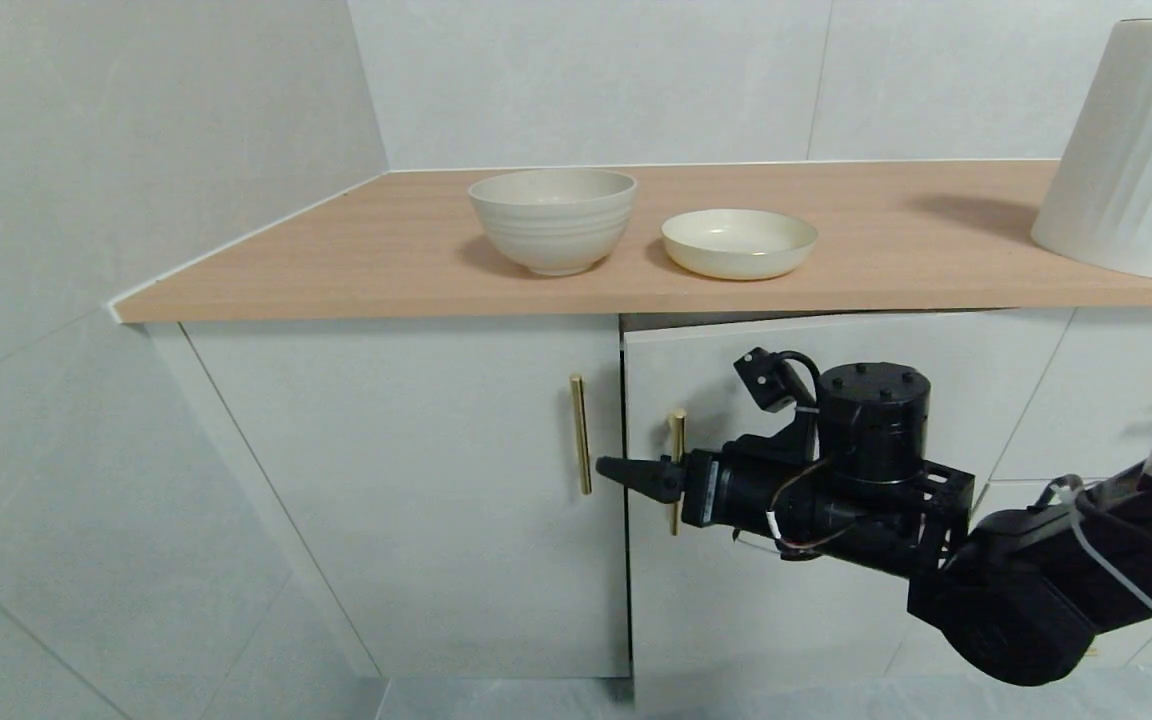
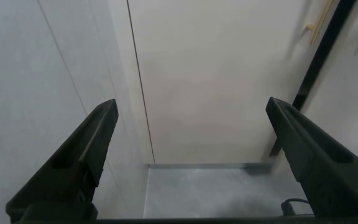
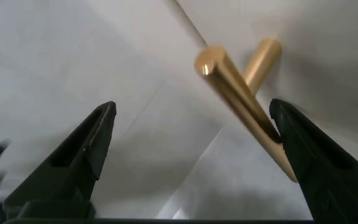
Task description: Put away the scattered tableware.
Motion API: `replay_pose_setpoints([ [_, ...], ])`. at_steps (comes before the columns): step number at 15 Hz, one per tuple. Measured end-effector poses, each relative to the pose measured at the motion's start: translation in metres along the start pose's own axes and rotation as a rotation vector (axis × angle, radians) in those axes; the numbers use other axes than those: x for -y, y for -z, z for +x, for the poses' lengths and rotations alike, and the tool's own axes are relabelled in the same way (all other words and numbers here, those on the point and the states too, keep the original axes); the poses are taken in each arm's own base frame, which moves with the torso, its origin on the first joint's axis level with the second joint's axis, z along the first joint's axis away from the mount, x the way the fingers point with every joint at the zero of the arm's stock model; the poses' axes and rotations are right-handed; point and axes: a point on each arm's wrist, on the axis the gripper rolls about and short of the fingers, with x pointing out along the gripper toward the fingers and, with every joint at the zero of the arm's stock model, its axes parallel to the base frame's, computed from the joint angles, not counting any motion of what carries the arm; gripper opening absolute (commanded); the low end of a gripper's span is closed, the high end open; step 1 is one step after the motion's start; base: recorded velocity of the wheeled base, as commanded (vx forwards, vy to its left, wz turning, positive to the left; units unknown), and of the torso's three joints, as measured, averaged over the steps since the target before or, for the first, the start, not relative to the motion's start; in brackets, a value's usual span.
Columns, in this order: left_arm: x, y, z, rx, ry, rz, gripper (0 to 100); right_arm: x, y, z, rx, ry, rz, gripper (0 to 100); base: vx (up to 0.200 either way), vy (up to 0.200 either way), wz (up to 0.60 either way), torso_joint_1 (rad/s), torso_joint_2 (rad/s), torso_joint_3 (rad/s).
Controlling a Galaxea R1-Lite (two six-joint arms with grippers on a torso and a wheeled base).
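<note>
Sitting on the light wooden countertop [image 1: 886,250], both untouched: the ribbed cream ceramic bowl [image 1: 552,220] and, near it, the shallow cream dish [image 1: 739,243]. Nothing being stowed yet. Apparently working on access first: right gripper [image 1: 631,473] straddling the brass bar handle [image 1: 677,430] of the white right-hand cabinet door [image 1: 786,600], fingers spread wide, not clamping. Left gripper [image 2: 191,109] hanging low before the left-hand door [image 2: 216,81], fingers gaping, holding nothing. Remaining: opening up, carrying both pieces inside.

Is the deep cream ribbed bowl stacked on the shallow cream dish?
No, the bowl stands beside the dish on the wooden countertop, apart.
</note>
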Motion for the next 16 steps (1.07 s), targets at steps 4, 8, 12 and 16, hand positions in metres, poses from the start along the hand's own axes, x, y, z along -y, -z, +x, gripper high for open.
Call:
replay_pose_setpoints([
  [4,0.0,0.0,0.0,0.0,0.0,0.0,100,-0.011,0.002,-0.027,-0.104,-0.049,0.024,100,0.0,0.0,0.0,0.0,0.0,0.0],
  [8,0.0,0.0,0.0,0.0,0.0,0.001,100,-0.023,-0.004,-0.052,-0.156,-0.099,0.034,100,0.0,0.0,0.0,0.0,0.0,0.0],
  [12,0.0,-0.004,-0.001,0.029,0.008,0.007,100,-0.029,-0.008,-0.061,-0.139,-0.112,0.023,100,0.0,0.0,0.0,0.0,0.0,0.0],
  [16,0.006,-0.047,-0.011,0.04,0.3,0.009,100,-0.032,-0.009,-0.066,-0.132,-0.118,0.019,100,0.0,0.0,0.0,0.0,0.0,0.0],
])
